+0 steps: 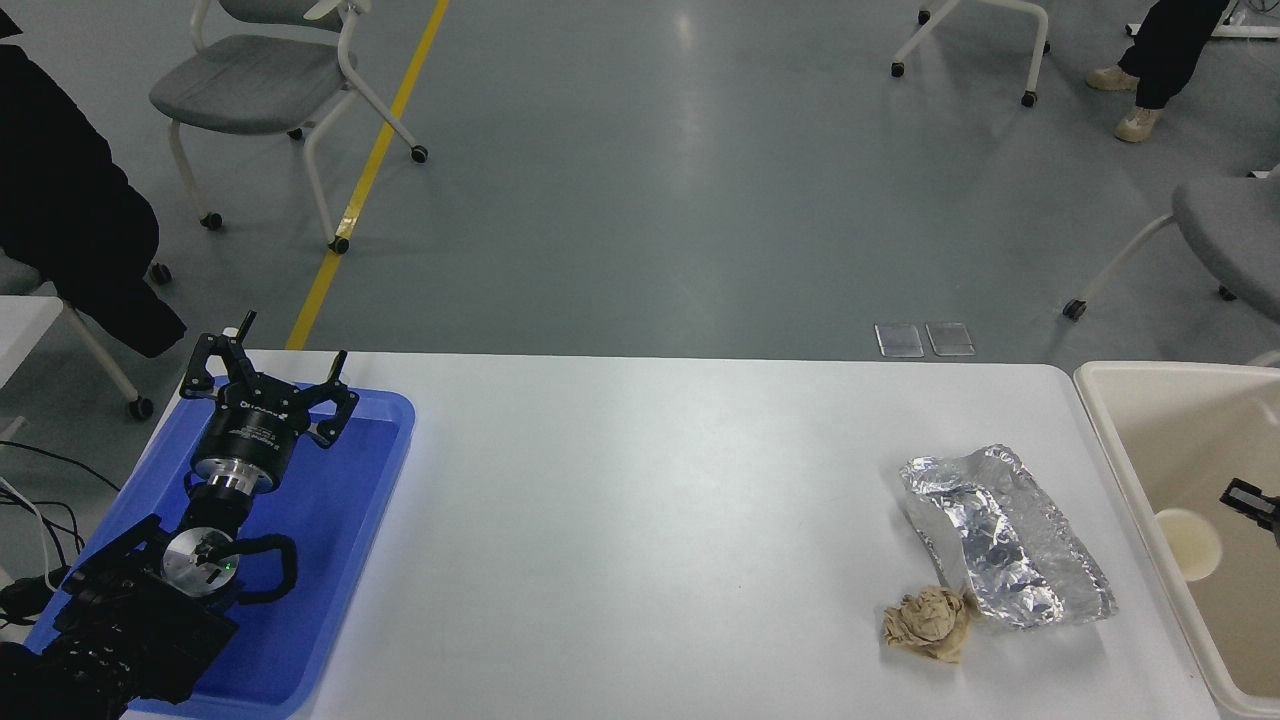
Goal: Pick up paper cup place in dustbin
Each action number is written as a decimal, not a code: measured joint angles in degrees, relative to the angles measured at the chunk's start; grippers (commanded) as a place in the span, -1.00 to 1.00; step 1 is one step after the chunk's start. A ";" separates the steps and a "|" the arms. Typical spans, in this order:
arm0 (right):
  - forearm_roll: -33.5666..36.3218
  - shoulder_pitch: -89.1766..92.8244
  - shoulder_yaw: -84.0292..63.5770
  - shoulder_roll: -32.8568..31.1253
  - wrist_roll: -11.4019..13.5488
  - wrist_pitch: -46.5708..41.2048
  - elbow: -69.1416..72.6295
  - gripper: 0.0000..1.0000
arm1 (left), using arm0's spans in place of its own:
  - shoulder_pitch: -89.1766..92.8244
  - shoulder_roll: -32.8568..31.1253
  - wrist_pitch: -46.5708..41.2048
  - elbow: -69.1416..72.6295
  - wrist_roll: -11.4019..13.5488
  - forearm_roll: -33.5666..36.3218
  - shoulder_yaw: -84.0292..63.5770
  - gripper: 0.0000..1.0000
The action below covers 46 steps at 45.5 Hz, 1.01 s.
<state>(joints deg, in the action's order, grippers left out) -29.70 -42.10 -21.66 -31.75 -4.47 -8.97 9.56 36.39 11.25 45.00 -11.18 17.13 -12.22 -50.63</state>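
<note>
Head view: small white tapered paper cup w/ cream inside sits inside the large cream plastic rectangular dustbin at the table's right end, near the bin's left wall, mouth facing up toward the camera. Cup is free, nothing touching it.

Right gripper: only a small black tip shows at the right edge, over the bin, just right of and slightly above the cup. Too little visible, so can't tell if its jaws are spread or closed; it has no hold on the cup.

Left gripper: parked at lower left over the flat blue plastic tray, fingers spread wide apart, holding nothing.

On the white table, right part: crinkled silver foil bag lying flat, well clear of the bin rim. Crumpled brown paper ball just in front of it, touching the bag's near-left corner.

Background: grey floor w/ yellow line, grey chairs on castors, a person's legs at top right, dark coat at the left edge.
</note>
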 measured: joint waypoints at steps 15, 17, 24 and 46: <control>-3.73 -18.65 -11.52 -5.66 0.07 -2.77 11.26 1.00 | 0.15 0.00 0.00 -0.03 -0.16 0.08 0.00 1.00; -3.94 -20.33 -12.54 -6.11 0.09 -3.17 12.60 1.00 | 0.16 0.00 0.00 -0.06 -0.16 0.07 0.00 1.00; -6.78 -37.53 -22.78 -9.08 0.21 -9.12 26.47 1.00 | 0.17 -0.01 0.00 -0.08 -0.15 0.08 0.01 1.00; 0.52 -76.58 -42.42 -0.19 0.11 -26.66 60.06 1.00 | 0.17 0.00 0.00 -0.04 -0.18 0.09 0.01 1.00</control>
<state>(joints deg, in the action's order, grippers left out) -29.19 -118.69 -64.08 -31.94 -4.36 -35.63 69.62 36.56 11.25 45.00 -11.22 16.95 -12.12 -50.62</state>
